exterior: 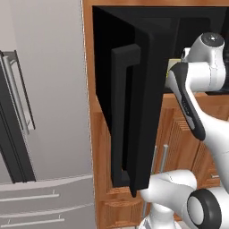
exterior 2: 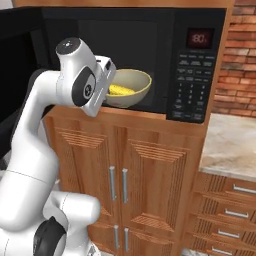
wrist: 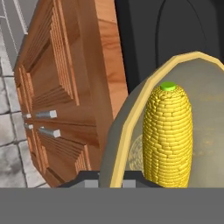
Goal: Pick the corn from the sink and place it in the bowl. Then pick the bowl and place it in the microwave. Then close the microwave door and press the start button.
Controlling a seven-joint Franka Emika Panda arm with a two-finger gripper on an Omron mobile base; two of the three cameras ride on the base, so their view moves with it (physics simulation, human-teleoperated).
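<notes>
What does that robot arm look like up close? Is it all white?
Mostly. The arm is glossy white with rounded, tube-like segments, and dark grey to black rings and round caps at its joints. A black stripe edges one segment. The end effector is white with small dark tips. No loose cables show.

Yellow corn (wrist: 168, 135) with green tip, yellow-green rimmed bowl (exterior 2: 142, 90), black microwave (exterior 2: 165, 55).
</notes>
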